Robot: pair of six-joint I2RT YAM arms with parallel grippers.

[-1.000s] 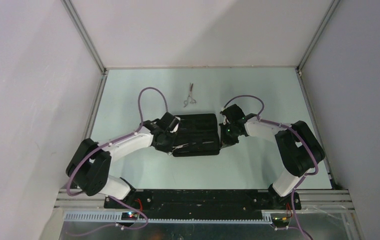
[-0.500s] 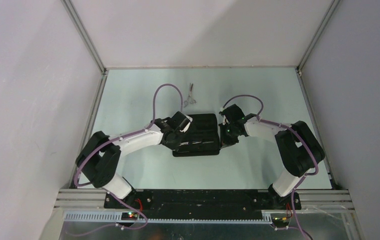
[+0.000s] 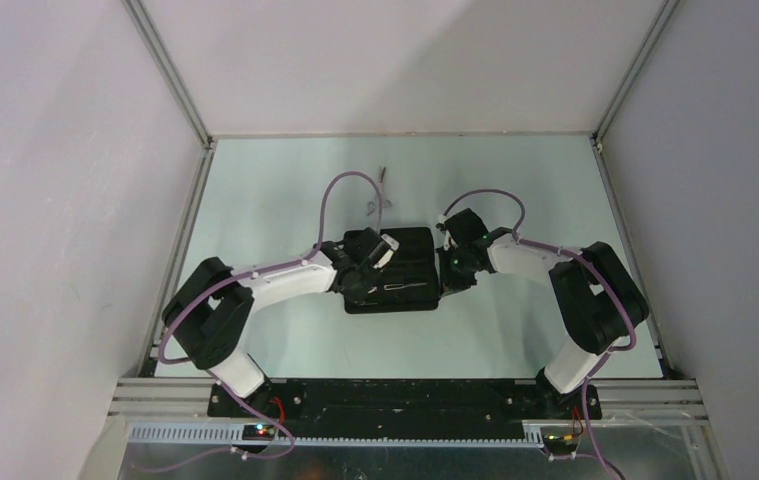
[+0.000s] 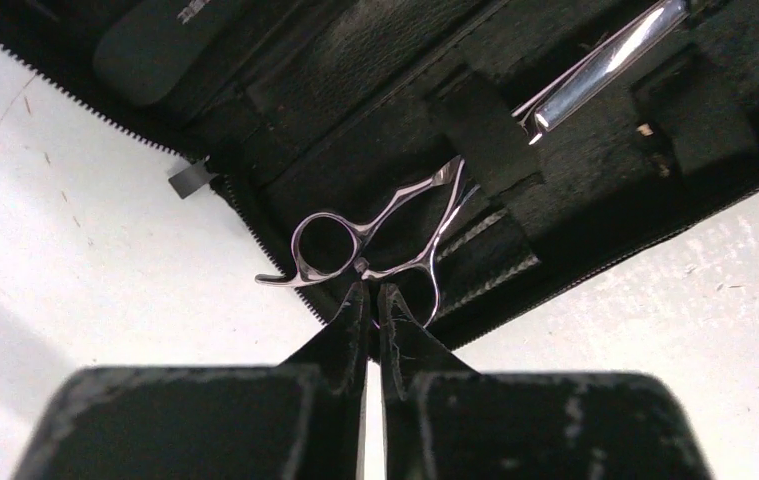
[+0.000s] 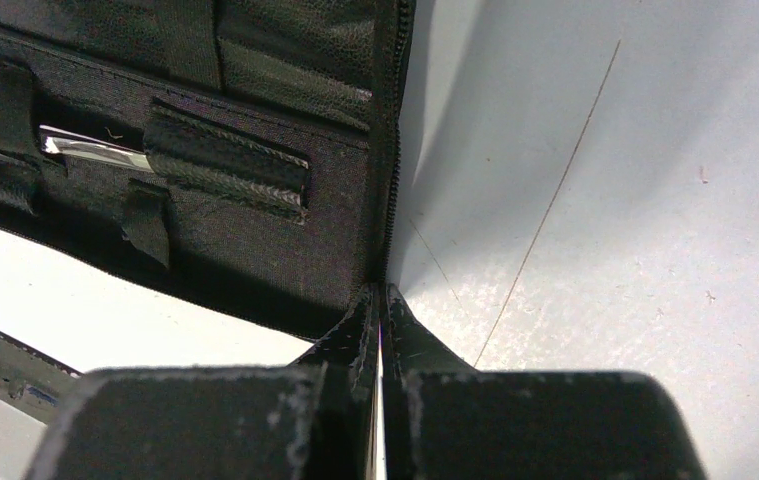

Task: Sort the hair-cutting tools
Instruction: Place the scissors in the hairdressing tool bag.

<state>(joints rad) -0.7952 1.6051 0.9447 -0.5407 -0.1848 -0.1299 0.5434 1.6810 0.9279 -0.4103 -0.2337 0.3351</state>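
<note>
The scissors [image 4: 395, 204] are light, stiff, slick steel; grip the ring handles. The left claw [image 4: 373, 292] is together there, perhaps pinching; the right claw [image 5: 379, 295] clamps the case [image 5: 255, 230] edge.

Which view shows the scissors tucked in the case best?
Left wrist: scissors, ring handles clear, blades under a case strap. Top external gives a faint silver line; right wrist only a metal sliver, possibly another tool.

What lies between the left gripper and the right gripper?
The black case, between left gripper and right gripper; the top view shows it.
</note>
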